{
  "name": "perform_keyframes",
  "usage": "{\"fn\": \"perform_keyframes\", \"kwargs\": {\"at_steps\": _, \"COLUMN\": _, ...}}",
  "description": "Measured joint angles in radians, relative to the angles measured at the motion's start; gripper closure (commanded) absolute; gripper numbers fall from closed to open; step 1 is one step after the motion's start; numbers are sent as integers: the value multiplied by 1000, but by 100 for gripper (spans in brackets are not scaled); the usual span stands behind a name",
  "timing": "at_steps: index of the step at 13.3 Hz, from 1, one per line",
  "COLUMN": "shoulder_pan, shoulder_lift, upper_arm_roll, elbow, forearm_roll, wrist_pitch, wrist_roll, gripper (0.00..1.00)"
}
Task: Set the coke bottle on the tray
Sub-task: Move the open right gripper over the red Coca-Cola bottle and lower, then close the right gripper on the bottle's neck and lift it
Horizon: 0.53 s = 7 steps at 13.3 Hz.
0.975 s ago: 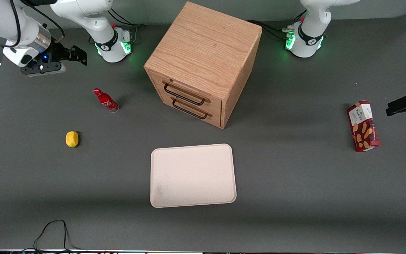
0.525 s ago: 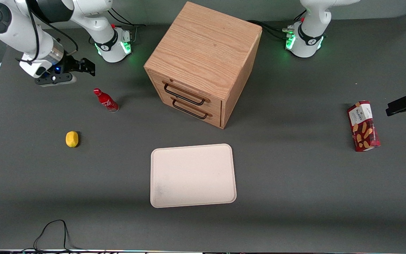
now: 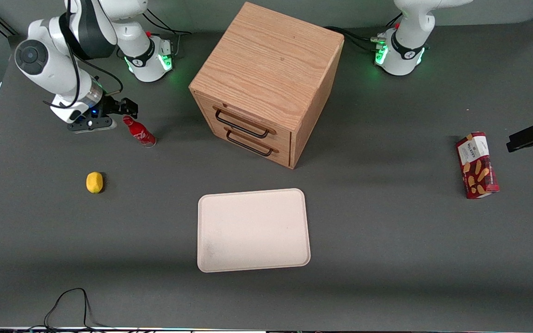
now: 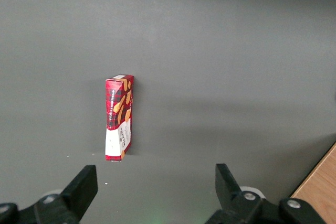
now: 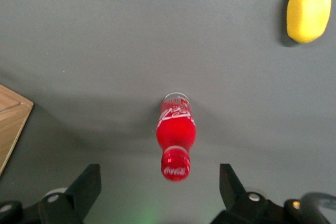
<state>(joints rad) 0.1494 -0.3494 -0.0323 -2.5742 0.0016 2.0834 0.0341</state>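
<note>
The coke bottle (image 3: 139,132) stood upright on the dark table, beside the wooden drawer cabinet (image 3: 266,83) toward the working arm's end. The gripper (image 3: 125,106) hung just above the bottle's cap, with its jaws wide open and holding nothing. In the right wrist view the bottle (image 5: 176,135) stood between the two fingers (image 5: 84,190), quite well centred.

The tray (image 3: 253,230) lay flat, nearer to the front camera than the cabinet and well apart from the bottle. A lemon (image 3: 94,182) rested alone, also nearer to the camera than the bottle. A red snack box (image 3: 477,165) lay toward the parked arm's end.

The bottle looked slim, tall and glossy, so I think the main danger was to tip it over. If the gripper came down a little off centre, one finger could push the cap. A grip too high on the narrow neck could let the bottle swing or slip. Also, set down on the tray with some tilt, it could fall and roll over the low rim.
</note>
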Motion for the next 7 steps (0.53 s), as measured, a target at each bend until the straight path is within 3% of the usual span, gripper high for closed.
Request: {"fn": "perform_keyframes", "kwargs": {"at_steps": 7, "shoulder_pan": 0, "shoulder_lift": 28, "upper_arm_roll": 0, "elbow": -84, "forearm_roll": -1, "wrist_pitch": 106, "wrist_roll": -34, "gripper": 2}}
